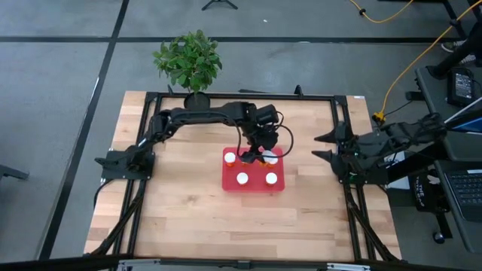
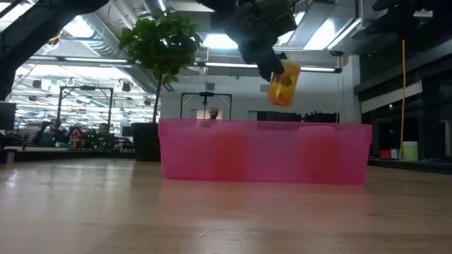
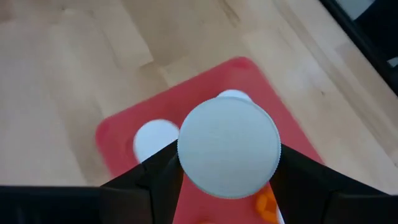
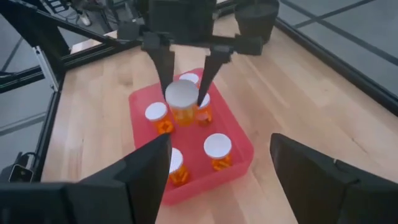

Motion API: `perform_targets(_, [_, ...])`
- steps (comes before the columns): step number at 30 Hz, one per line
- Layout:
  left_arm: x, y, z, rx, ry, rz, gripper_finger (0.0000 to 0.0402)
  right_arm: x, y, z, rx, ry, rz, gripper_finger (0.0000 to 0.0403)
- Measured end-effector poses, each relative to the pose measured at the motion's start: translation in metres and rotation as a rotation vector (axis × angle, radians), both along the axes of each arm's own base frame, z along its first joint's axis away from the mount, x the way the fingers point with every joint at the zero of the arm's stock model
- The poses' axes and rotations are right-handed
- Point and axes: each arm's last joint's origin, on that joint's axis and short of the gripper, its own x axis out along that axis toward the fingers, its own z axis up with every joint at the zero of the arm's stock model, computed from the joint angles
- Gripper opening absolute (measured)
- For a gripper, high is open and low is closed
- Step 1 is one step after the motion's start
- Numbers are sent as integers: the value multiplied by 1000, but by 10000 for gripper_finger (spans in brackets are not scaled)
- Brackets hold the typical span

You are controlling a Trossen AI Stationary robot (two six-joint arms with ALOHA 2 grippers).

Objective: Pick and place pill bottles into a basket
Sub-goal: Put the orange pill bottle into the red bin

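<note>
the left pincer (image 4: 185, 93) hangs over the far half of the basket (image 1: 226, 181), clenched on one pill bottle (image 2: 283, 84) just under its white cap. in the low view that bottle is clear above the basket's rim, its long axis near upright but leaning a little. in the right wrist view the cap points up with the two dark fingers (image 4: 163, 68) pressing on either side of it, and the left wrist view looks straight down on the round cap (image 3: 228, 148).

below it, five more pill bottles stand upright in the basket, caps up. the right wrist view shows them: two (image 4: 156, 116) just beside the held bottle, one on each side, one partly hidden behind it (image 4: 189, 78) (image 4: 204, 106), and two in the nearer row (image 4: 217, 149) (image 4: 176, 165). that makes six bottles in all, one held and five set down.

the basket lies flat near the middle of the wooden bench (image 1: 181, 218). a potted plant (image 1: 190, 60) stands at the bench's far edge.

the right pincer (image 1: 322, 147) waits at the bench's right side, its fingers spread wide and holding nothing.
</note>
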Motion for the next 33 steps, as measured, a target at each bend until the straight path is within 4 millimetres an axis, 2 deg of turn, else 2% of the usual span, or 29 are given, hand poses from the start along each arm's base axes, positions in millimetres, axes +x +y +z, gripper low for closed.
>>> perform_targets(5, [4, -4, -13, -36, -60, -5, 208, 2, 3, -2, 15, 14, 3, 274])
perform_targets(8, [0, -1, -8, -37, -111, 20, 208, 2, 3, -2, 20, 18, 9, 274])
perform_targets(12, [-19, 6, 22, -37, -259, 62, 208, 3, 4, -4, 31, 32, 2, 274])
perform_targets(15, [-41, 0, 51, -12, -478, 71, 208, 4, 4, -4, 31, 36, 1, 274])
perform_targets(17, [-57, -4, 59, -21, -598, 90, 208, 5, 4, -4, 29, 39, 0, 274])
perform_targets(19, [-71, -6, 45, -24, -612, 144, 208, 5, 4, -4, 23, 41, -6, 274])
perform_targets(22, [-84, -10, 11, -10, -502, 194, 208, 6, 5, -5, 18, 42, -13, 274])
perform_targets(27, [-91, -14, 1, 6, -441, 182, 208, 10, 5, -4, 5, 28, -33, 274])
perform_targets(33, [-85, -15, -25, 24, -343, 154, 208, 15, 7, -3, 4, 11, -44, 274])
